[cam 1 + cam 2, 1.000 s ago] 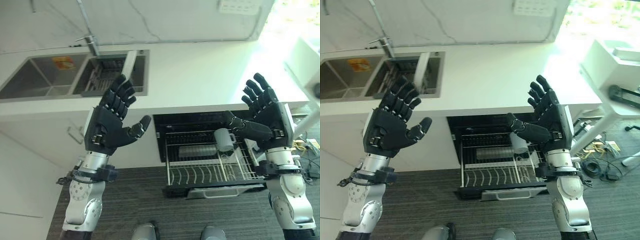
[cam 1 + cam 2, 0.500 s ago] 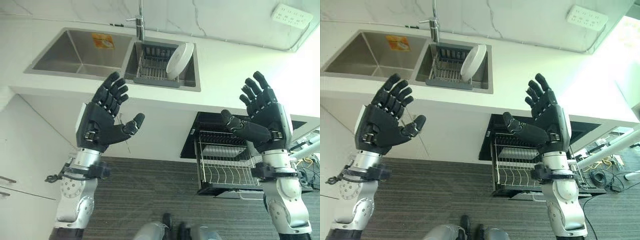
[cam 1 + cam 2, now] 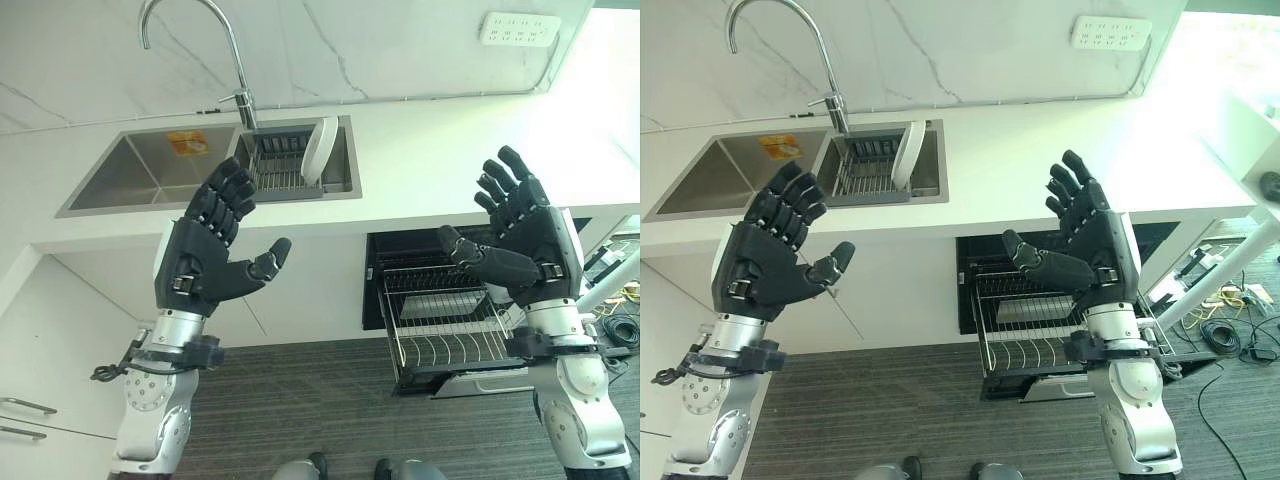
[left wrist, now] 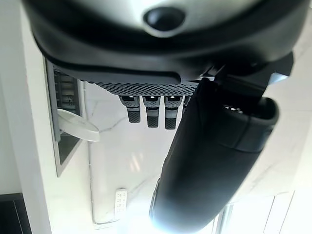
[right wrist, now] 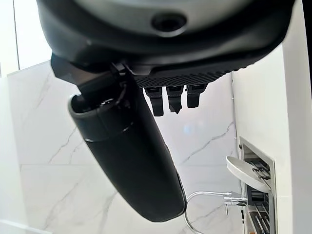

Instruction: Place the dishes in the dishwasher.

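A white plate (image 3: 318,151) stands on edge in a wire rack inside the right basin of the steel sink (image 3: 130,182); it also shows as plate (image 4: 78,130) and plate (image 5: 246,172) in the wrist views. Below the counter the dishwasher (image 3: 400,245) is open, its wire rack (image 3: 440,330) pulled out over the floor. My left hand (image 3: 205,255) is raised in front of the counter, open and holding nothing. My right hand (image 3: 525,240) is raised over the dishwasher rack, also open and holding nothing.
A tall curved tap (image 3: 225,40) rises behind the sink. The white counter (image 3: 450,150) runs to the right below a wall socket (image 3: 518,27). White cabinet fronts (image 3: 60,330) stand at the left, dark carpet (image 3: 290,400) lies below.
The camera has shifted, so the sink, plate and tap now sit lower and more central. Both hands stay raised and open as before.
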